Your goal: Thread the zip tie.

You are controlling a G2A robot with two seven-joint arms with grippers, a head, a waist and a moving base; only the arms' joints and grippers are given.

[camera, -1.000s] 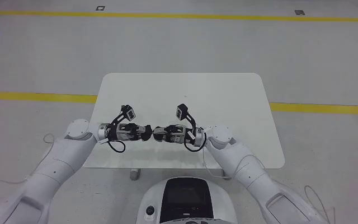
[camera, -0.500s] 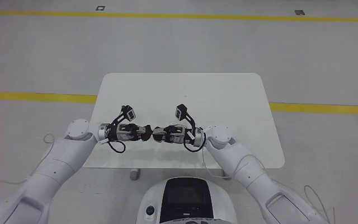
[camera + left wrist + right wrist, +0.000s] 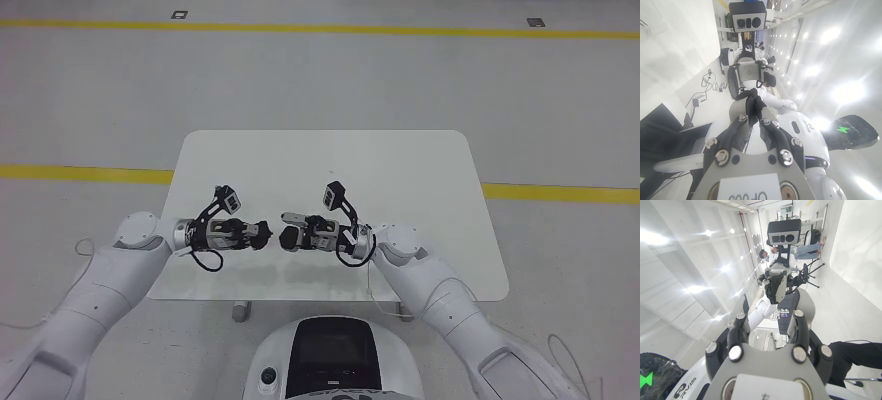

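Observation:
My left gripper (image 3: 262, 236) hovers over the near middle of the white table (image 3: 400, 170) and points toward the other arm. In the left wrist view the left gripper (image 3: 753, 108) is shut on the black zip tie (image 3: 753, 94), whose bunched end sticks out past the fingertips. My right gripper (image 3: 287, 229) faces it a short gap away, open, with nothing between its fingers (image 3: 798, 303). Through that gap, the right wrist view shows the left gripper (image 3: 775, 291) farther off, dark fingers together.
The tabletop around both arms is bare white, with rounded corners. Yellow floor lines (image 3: 560, 192) run behind the table. Cables and a power strip (image 3: 699, 99) lie on the floor beyond the table edge.
The two grippers were tip to tip; the right gripper has now opened and drawn back slightly to the right. The left gripper has stayed in place with the zip tie.

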